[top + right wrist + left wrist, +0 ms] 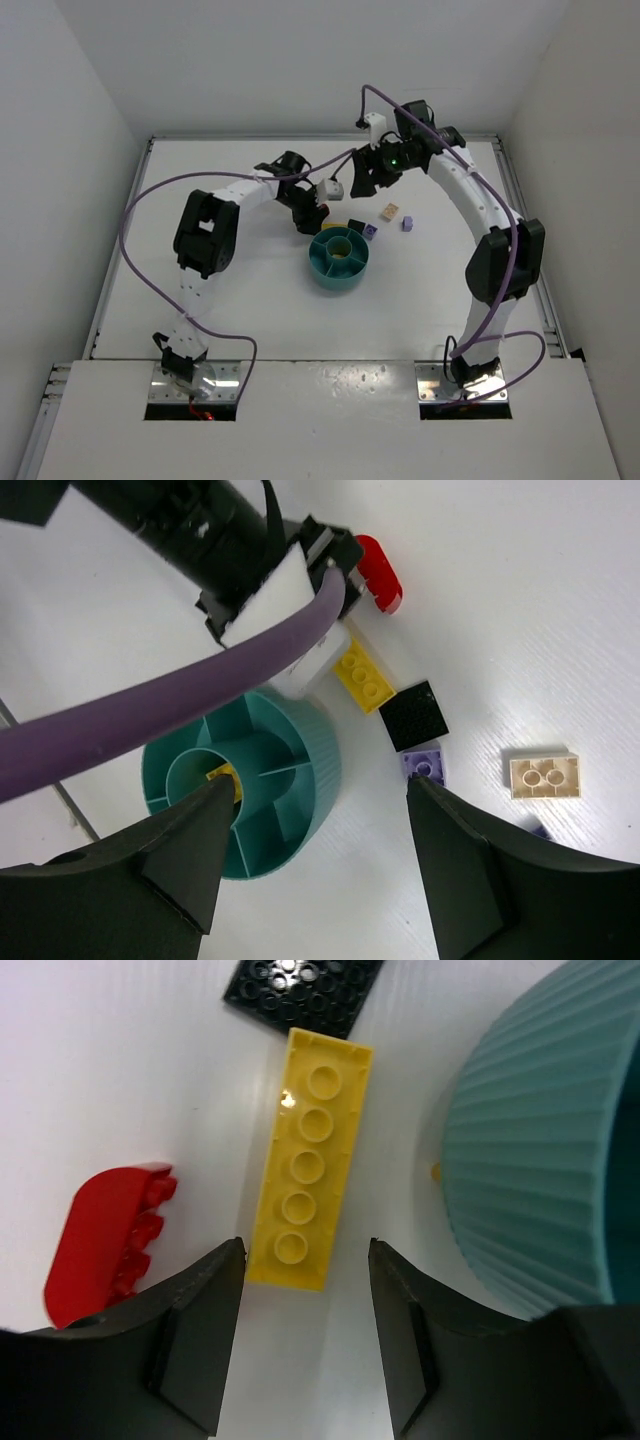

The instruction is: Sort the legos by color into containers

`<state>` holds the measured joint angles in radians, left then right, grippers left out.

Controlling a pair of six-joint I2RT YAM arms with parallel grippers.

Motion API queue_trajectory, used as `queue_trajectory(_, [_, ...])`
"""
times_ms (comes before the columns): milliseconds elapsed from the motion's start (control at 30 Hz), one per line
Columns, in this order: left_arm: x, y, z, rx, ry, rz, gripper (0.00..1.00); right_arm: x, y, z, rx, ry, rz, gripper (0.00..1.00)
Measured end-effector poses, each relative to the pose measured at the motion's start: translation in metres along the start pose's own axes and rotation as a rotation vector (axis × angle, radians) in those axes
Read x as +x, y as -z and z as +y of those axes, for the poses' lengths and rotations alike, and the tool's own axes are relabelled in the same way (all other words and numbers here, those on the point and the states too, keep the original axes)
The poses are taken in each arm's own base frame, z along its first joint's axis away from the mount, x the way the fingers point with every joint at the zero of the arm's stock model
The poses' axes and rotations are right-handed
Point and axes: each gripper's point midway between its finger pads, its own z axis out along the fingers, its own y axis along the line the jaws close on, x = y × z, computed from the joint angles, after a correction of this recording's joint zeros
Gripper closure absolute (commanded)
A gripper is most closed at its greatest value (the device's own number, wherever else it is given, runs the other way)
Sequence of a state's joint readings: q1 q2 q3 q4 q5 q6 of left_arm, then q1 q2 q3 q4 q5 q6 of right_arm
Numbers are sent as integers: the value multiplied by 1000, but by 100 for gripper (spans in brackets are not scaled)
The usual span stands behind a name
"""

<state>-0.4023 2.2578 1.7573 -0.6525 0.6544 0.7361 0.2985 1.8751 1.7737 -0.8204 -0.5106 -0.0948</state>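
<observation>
The round teal dish (338, 262) stands mid-table. My left gripper (306, 1252) is open, low over the table, its jaws on either side of the near end of a long yellow brick (310, 1155), not touching it. A red brick (110, 1228) lies to its left, a black plate (305, 990) beyond, and the dish wall (540, 1160) to the right. My right gripper (320, 782) is open and empty, high above the dish (322, 748). A yellow piece (222, 774) lies in the central cup.
Right of the dish lie a black plate (416, 716), a lavender brick (424, 765) and a tan brick (545, 776). Another lavender brick (407, 224) lies further right. The left arm's purple cable (180, 705) crosses the right wrist view.
</observation>
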Motion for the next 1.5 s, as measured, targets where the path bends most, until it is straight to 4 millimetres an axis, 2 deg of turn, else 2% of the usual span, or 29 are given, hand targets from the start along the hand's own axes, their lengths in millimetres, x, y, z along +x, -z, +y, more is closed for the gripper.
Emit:
queue_trajectory(233, [2,-6,-8,12,-27,41,41,-5,5,-4,-3,-27,-20,30])
queue_trajectory(500, [-2,-15,7,-33,-33,74,41,-4,7,-11,5,-57,-23,30])
queue_trajectory(633, [-4,-18,8,-52,-35,92,47,-3,9,-14,10,-61,-25,30])
queue_trajectory(767, [-6,-20,10,-67,-33,99,61,-3,10,-17,14,-66,-26,30])
queue_trajectory(833, [-6,-19,11,-73,-29,103,65,-3,10,-17,14,-66,-26,30])
queue_trajectory(967, [-5,-19,12,-82,-19,110,82,-2,11,-20,20,-71,-27,30])
queue_trajectory(1367, [-2,-15,16,-84,3,91,94,1,8,-37,32,-145,-40,30])
queue_trajectory(1500, [4,-7,20,-89,54,77,94,3,2,-36,7,-165,-34,30])
